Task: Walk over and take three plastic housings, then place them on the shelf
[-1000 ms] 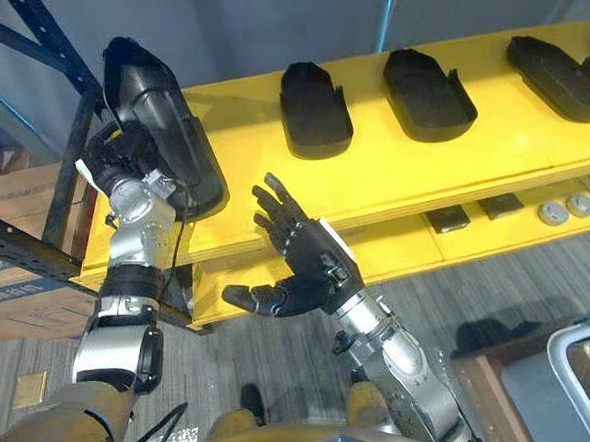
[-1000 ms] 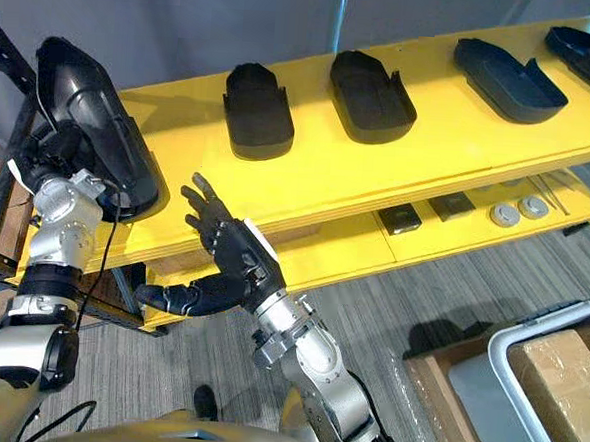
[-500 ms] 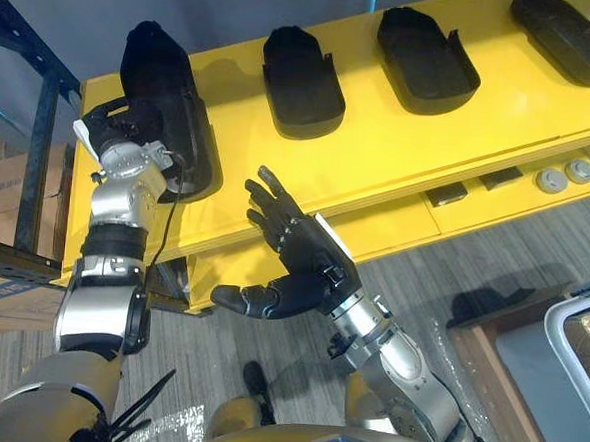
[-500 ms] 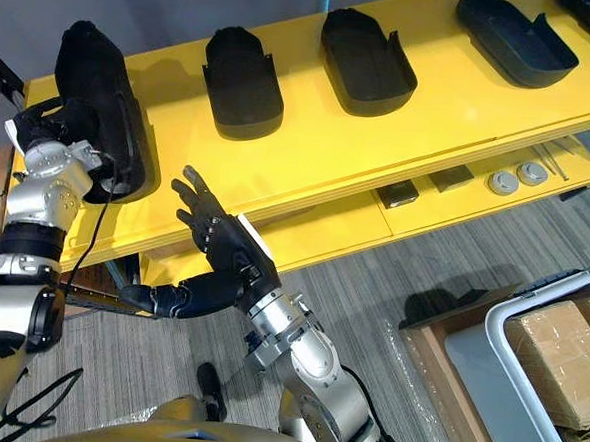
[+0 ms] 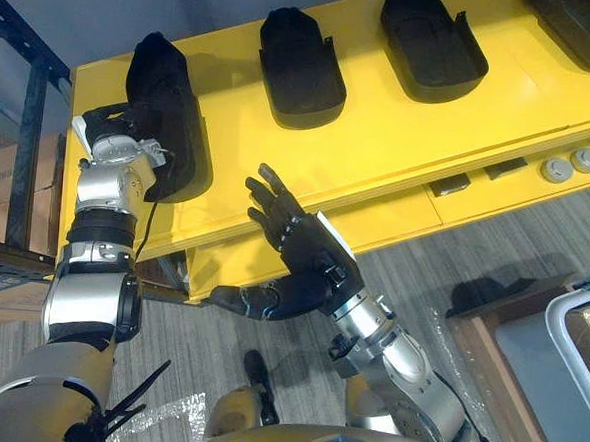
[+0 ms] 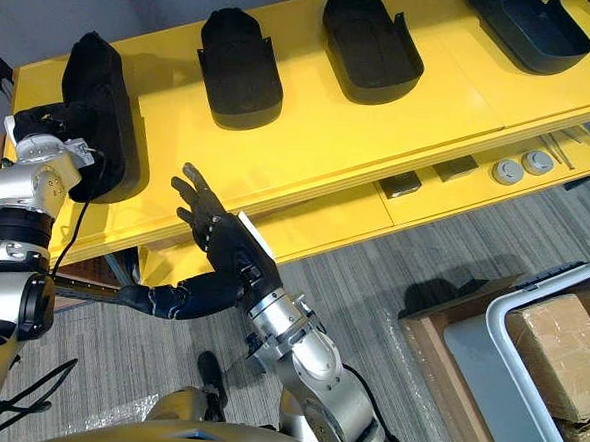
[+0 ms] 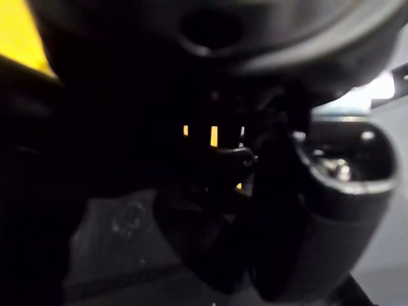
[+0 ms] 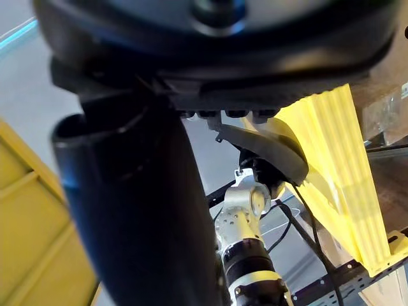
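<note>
- Yellow shelf boards run across our view, above a grey floor.
- At the shelf's left end rests the leftmost housing, black. Its long axis runs from the front edge towards the back, and its narrower, rounded end points away from us.
- We cannot tell whether it sits flat or is tipped on one side.
- Our left hand is against that housing's left flank near its front end, with the fingers curled onto its wall.
- Second housing, third housing and fourth housing lie further right, well apart, all with their long axes front to back.
- Our right hand hangs before the shelf's front edge, fingers spread straight, thumb out to the side, holding nothing.
- On the lower tier lie two round discs.
</note>
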